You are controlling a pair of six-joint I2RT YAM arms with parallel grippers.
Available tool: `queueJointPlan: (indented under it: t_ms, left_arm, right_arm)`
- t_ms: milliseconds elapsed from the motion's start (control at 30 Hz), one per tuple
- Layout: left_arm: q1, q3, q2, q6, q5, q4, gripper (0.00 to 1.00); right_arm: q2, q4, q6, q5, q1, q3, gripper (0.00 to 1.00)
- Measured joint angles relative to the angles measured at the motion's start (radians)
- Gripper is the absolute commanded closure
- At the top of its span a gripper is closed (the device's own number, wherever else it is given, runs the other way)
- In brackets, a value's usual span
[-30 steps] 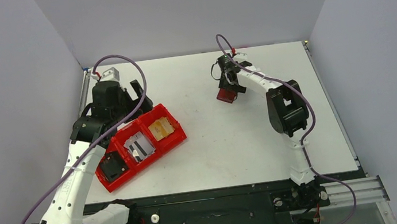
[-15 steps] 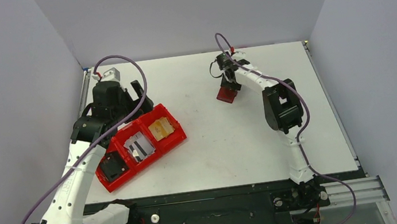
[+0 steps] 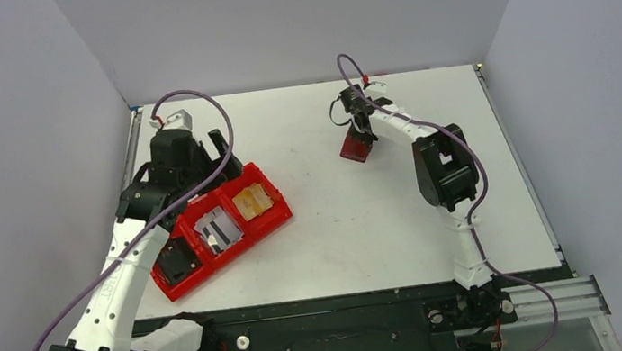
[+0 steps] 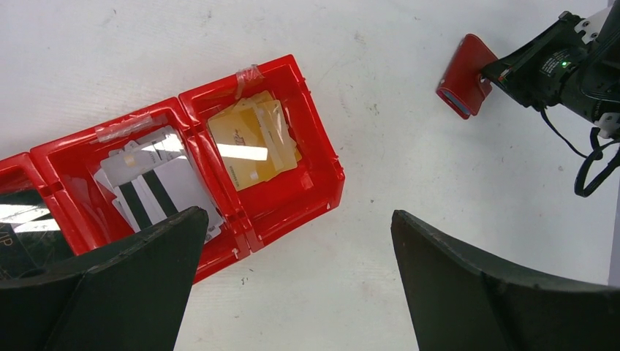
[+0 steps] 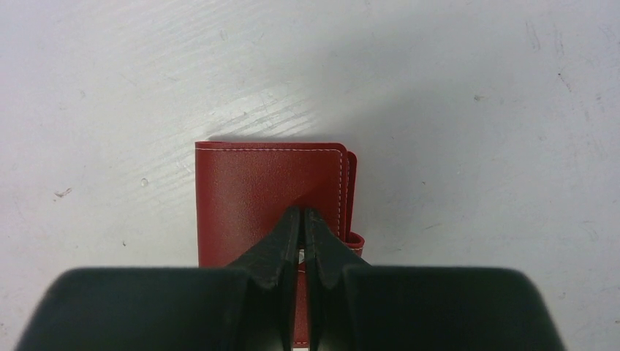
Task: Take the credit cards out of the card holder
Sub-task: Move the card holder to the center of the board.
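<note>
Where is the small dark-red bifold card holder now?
In the top view, the dark-red card holder lies on the white table's far half, right of centre, under the right gripper.

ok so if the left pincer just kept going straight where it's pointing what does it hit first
Probably the bare table beside the red tray, near its end compartment. The left pincer is open with nothing between its fingers. Depth is unclear, so the tray's wall could come first.

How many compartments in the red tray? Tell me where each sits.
3, in a row in the tray: the far-right one holds gold cards, the middle one white striped cards, the near-left one a dark item. None seems hidden.
</note>
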Motion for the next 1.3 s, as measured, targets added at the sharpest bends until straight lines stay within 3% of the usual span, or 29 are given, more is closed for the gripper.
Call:
queueJointPlan:
  t_ms: [200, 633, 1033, 1100, 1200, 1300]
  left_arm:
    - [0.000, -0.035, 0.009, -0.004, 0.007, 0.020, 0.03]
    - [-0.024, -0.156, 0.041, -0.045, 0.060, 0.077, 0.03]
    - [-0.076, -0.243, 0.042, -0.085, 0.087, 0.132, 0.00]
    - [-0.082, -0.260, 0.042, -0.093, 0.092, 0.136, 0.01]
    - [-0.086, -0.274, 0.041, -0.103, 0.094, 0.143, 0.01]
    - [-0.086, -0.289, 0.037, -0.108, 0.095, 0.152, 0.01]
  right_arm:
    - [-0.050, 0.057, -0.020, 0.003, 0.018, -0.090, 1.00]
    - [-0.298, 0.130, -0.095, -0.101, 0.151, -0.451, 1.00]
    - [-0.520, 0.165, -0.005, -0.146, 0.320, -0.736, 1.00]
    - [-0.549, 0.158, 0.019, -0.145, 0.348, -0.765, 0.91]
    - [-0.584, 0.146, 0.055, -0.137, 0.382, -0.793, 0.59]
    - [-0.605, 0.135, 0.076, -0.117, 0.412, -0.798, 0.52]
